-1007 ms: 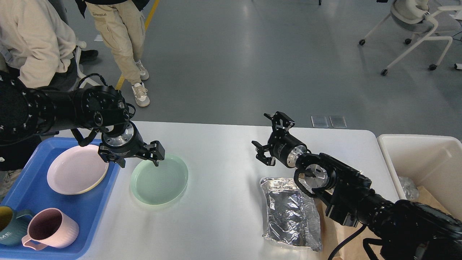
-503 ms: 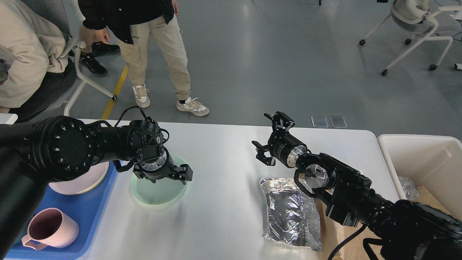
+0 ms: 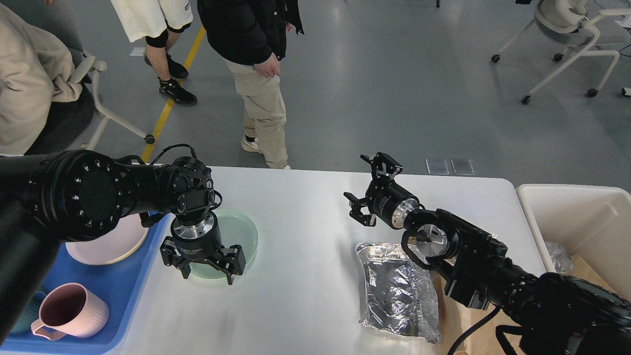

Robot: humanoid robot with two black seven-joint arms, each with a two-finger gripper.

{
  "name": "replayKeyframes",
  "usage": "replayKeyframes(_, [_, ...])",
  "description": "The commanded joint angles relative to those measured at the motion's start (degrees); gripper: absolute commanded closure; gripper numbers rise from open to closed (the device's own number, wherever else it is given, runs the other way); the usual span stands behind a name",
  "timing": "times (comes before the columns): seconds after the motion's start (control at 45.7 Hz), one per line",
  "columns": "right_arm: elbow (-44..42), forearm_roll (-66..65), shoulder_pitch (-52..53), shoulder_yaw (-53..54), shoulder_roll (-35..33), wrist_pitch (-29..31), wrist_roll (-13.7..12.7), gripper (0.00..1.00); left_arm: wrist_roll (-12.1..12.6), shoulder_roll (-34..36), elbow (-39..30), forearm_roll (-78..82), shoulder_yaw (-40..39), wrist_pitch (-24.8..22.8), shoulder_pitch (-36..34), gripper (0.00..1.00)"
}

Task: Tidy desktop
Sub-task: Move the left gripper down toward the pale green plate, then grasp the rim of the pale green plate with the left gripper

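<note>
White desktop [image 3: 305,296], long axis left to right

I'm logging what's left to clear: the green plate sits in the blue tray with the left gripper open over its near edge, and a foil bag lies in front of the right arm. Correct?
Not quite. The head view shows the green plate on the white desktop, beside the blue tray, not in it. The open left gripper and the foil bag are as you describe.
</note>
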Motion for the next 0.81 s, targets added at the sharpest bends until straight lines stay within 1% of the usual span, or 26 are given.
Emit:
replayKeyframes(0.0, [0.0, 0.0, 0.0, 0.01, 0.0, 0.0, 0.03, 0.0, -0.15, -0.35, 0.1, 7.66, -0.44, 2.17, 0.65, 0.06])
replayKeyframes(0.219, [0.0, 0.0, 0.0, 0.01, 0.0, 0.0, 0.03, 0.0, -0.32, -2.19, 0.1, 18.39, -0.88, 4.45, 1.88, 0.06])
replayKeyframes(0.306, [0.0, 0.0, 0.0, 0.01, 0.0, 0.0, -0.06, 0.0, -1.46, -3.95, 0.01, 21.73, -0.88, 6.82, 3.02, 0.06])
replayKeyframes(0.394, [0.0, 0.0, 0.0, 0.01, 0.0, 0.0, 0.03, 0.0, -3.22, -6.06, -0.26, 25.77, -1.06, 9.29, 3.9, 0.06])
replayKeyframes(0.46, [0.0, 0.0, 0.0, 0.01, 0.0, 0.0, 0.03, 0.0, -3.75, -6.59, -0.26, 29.19, -1.14, 10.34, 4.25, 0.06])
replayKeyframes(0.613, [0.0, 0.0, 0.0, 0.01, 0.0, 0.0, 0.03, 0.0, -3.84, -9.05, -0.61, 33.42, -1.14, 10.35, 4.08, 0.06])
replayKeyframes(0.7, [0.0, 0.0, 0.0, 0.01, 0.0, 0.0, 0.03, 0.0, -3.75, -9.23, -2.36, 35.97, -0.88, 10.34, 4.08, 0.06])
replayKeyframes(0.788, [0.0, 0.0, 0.0, 0.01, 0.0, 0.0, 0.03, 0.0, -3.75, -8.88, -2.72, 40.36, -0.88, 10.43, 3.99, 0.06])
